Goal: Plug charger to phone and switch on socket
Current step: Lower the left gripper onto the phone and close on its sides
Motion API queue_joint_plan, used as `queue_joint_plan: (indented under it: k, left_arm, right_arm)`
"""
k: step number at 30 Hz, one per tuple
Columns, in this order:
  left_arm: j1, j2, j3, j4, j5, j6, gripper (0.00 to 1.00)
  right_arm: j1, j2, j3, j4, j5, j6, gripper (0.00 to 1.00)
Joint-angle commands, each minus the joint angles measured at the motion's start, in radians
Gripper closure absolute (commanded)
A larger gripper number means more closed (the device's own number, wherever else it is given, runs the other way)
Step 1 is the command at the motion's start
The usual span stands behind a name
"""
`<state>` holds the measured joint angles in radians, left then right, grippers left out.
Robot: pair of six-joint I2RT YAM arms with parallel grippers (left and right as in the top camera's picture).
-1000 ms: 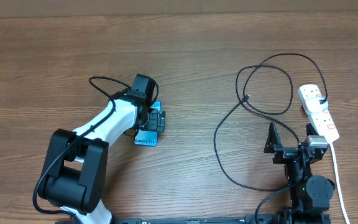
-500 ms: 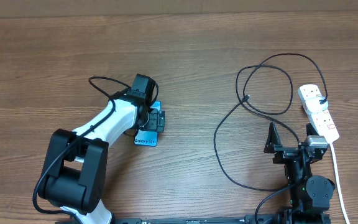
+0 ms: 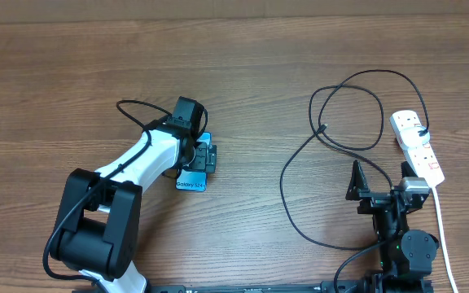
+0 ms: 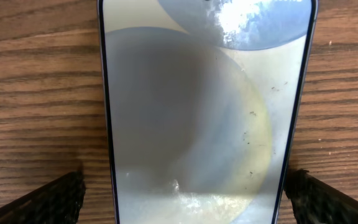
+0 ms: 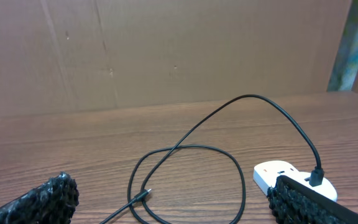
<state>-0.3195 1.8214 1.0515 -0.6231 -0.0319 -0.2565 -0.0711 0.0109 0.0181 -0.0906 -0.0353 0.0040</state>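
The phone [image 3: 190,181] lies on the table at centre left, blue screen up, "Galaxy S24" text at its near end. My left gripper [image 3: 206,156] sits over it; in the left wrist view the phone [image 4: 191,93] fills the frame and the left gripper [image 4: 185,202] is open, one finger on each side. The charger cable [image 3: 287,175] loops on the right, its connector tip [image 3: 322,129] loose on the wood, its other end plugged into the white socket strip [image 3: 418,146]. My right gripper [image 3: 379,175] is open and empty, near the front edge. The right wrist view shows the tip [image 5: 145,195] and the strip [image 5: 284,174].
The strip's white cord [image 3: 442,220] runs toward the front edge, right of my right arm. A brown cardboard wall [image 5: 166,50] stands behind the table's far edge.
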Motion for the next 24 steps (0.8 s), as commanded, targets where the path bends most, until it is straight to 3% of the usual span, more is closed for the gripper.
queue_joint_plan:
  k: [1, 24]
  left_arm:
    - [-0.002, 0.019, -0.011, 0.003, -0.003, -0.013, 0.00]
    - [-0.002, 0.159, -0.016, -0.024, -0.039, -0.013, 0.00]
  right_arm:
    - [0.005, -0.008, -0.010, 0.006, 0.012, -0.002, 0.00]
    - [0.005, -0.008, -0.010, 0.006, 0.012, -0.002, 0.00]
